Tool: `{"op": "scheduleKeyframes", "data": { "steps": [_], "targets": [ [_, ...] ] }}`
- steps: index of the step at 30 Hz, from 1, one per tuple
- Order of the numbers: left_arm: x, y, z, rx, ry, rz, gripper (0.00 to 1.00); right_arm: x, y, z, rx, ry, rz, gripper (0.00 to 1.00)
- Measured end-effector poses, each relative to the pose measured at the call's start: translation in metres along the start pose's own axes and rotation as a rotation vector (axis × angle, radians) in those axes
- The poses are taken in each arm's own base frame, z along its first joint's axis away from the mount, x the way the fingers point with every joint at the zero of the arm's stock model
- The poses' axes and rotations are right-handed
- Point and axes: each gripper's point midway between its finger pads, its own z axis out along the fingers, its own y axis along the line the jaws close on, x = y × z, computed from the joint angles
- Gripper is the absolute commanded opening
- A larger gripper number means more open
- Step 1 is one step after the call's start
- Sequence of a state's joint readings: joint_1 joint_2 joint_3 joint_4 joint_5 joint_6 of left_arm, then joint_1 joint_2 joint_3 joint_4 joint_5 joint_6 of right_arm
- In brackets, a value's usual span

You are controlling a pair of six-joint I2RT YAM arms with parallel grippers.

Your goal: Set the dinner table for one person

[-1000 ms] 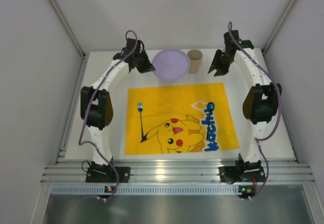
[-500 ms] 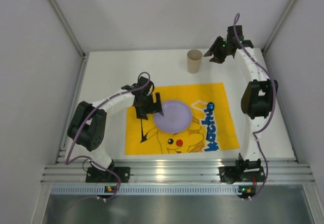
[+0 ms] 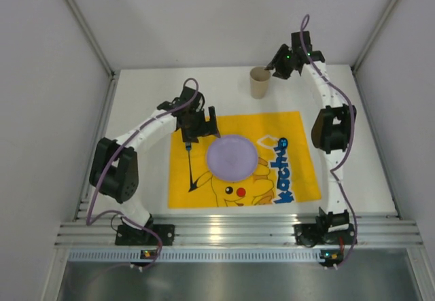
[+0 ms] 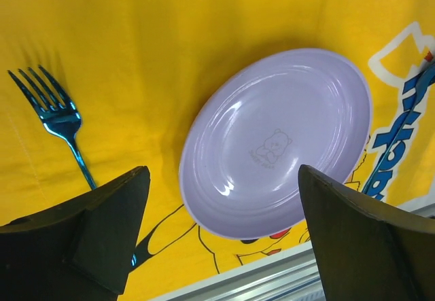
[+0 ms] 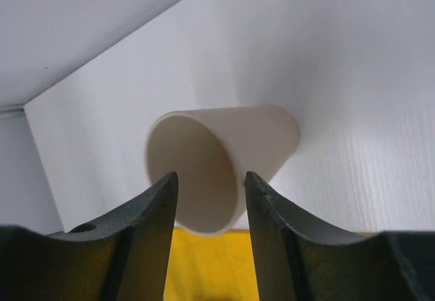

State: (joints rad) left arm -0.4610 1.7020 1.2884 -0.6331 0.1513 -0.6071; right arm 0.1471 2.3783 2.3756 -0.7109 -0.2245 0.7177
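the dinner table (image 3: 139, 104) fills the middle of the top view, with the yellow mat (image 3: 292, 128) lying on it. left of centre, the left gripper (image 4: 223, 172) hangs wide and empty over the purple plate (image 4: 275, 141), with the fork (image 4: 58, 121) just beside. a low swing away could clip the plate's rim, shove the fork or ruck the mat. at the upper right, the right gripper (image 5: 209, 179) shows a narrow gap at the cup (image 5: 224, 158). closing off-centre could tip that light cup. the left finger hides part of the fork's handle. i can't tell whether the right fingers touch the cup's rim.
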Motion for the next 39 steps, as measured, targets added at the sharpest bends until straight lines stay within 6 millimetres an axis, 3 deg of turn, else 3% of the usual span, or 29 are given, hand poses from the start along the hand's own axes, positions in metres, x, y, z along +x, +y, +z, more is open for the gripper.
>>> {"op": "scheduleKeyframes", "data": {
  "steps": [7, 10, 11, 16, 23, 27, 34, 37, 39],
  "targets": [
    [-0.017, 0.018, -0.018, -0.005, -0.027, -0.025, 0.94, 0.041, -0.022, 0.025, 0.163, 0.049, -0.028, 0.33],
    [-0.025, 0.028, -0.025, -0.003, -0.045, -0.049, 0.94, 0.046, -0.032, 0.028, 0.217, 0.053, -0.038, 0.15],
    [-0.026, 0.032, -0.027, -0.003, -0.048, -0.058, 0.94, 0.046, -0.034, 0.028, 0.229, 0.051, -0.04, 0.01],
    [-0.024, 0.05, -0.029, -0.017, -0.042, -0.091, 0.92, 0.045, -0.041, 0.027, 0.267, 0.044, -0.037, 0.0],
    [-0.018, 0.048, -0.028, 0.007, -0.019, -0.092, 0.96, 0.038, -0.038, 0.017, 0.252, 0.044, -0.068, 0.0],
    [-0.018, 0.047, -0.028, 0.009, -0.02, -0.093, 0.98, 0.039, -0.03, -0.017, 0.256, 0.055, -0.114, 0.0],
    [-0.021, 0.049, -0.028, -0.004, -0.032, -0.093, 0.98, 0.06, -0.017, -0.136, 0.274, 0.024, -0.22, 0.0],
    [-0.021, 0.05, -0.028, -0.01, -0.036, -0.093, 0.98, 0.087, -0.02, -0.156, 0.282, 0.055, -0.256, 0.0],
    [-0.022, 0.051, -0.029, -0.014, -0.04, -0.093, 0.98, 0.106, -0.032, -0.151, 0.305, 0.098, -0.267, 0.0]
  ]
}}
